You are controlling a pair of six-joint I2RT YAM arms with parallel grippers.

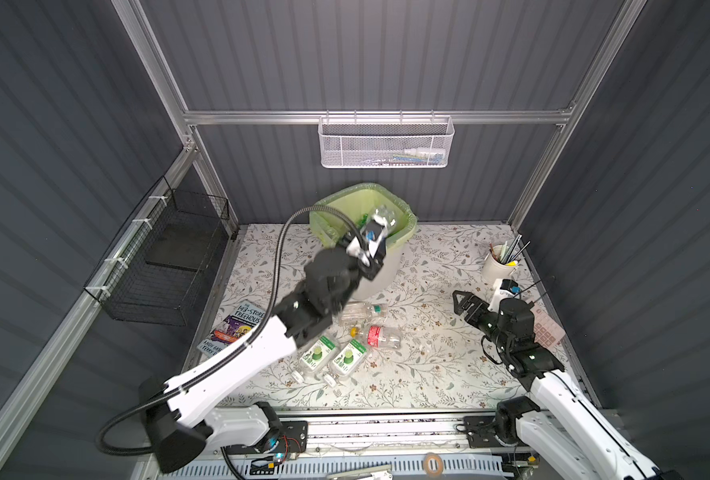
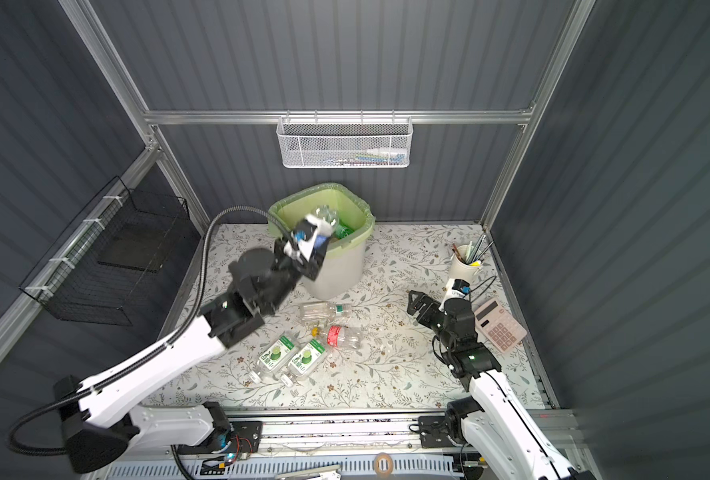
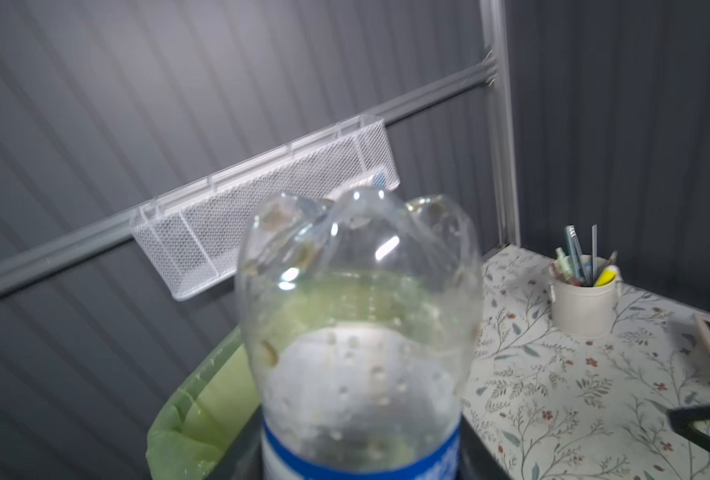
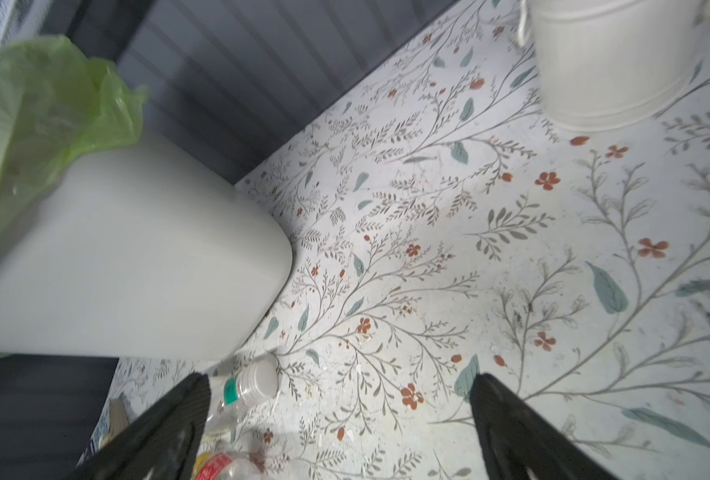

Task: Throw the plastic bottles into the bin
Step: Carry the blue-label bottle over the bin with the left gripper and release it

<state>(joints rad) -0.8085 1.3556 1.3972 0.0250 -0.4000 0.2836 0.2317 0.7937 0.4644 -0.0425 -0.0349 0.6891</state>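
1. Over the mouth of the bin [image 1: 382,286], the bottle [image 1: 383,215] is hanging in the left gripper [image 1: 373,245]. It is a clear bottle with a blue label.
2. Its long axis is running straight out from the jaws, base leading and tilting up toward the back wall. The left wrist view is showing the bottle [image 3: 357,291] base-first, with the green-lined rim of the bin [image 3: 187,399] below it.
3. The jaws are opening around the bottle at its label end; the cap is hidden.
4. In both top views the bottle is sitting over the near part of the opening, not its middle. The drop is likely depending on the cap end clearing the near rim, so a little more reach looks safer.
5. Four loose bottles [image 1: 382,336] are lying on the table [image 1: 428,365] in front of the bin.
6. The right gripper [image 4: 339,378] is hovering with its jaws wide apart and empty. It looks the nearer arm to those loose bottles.
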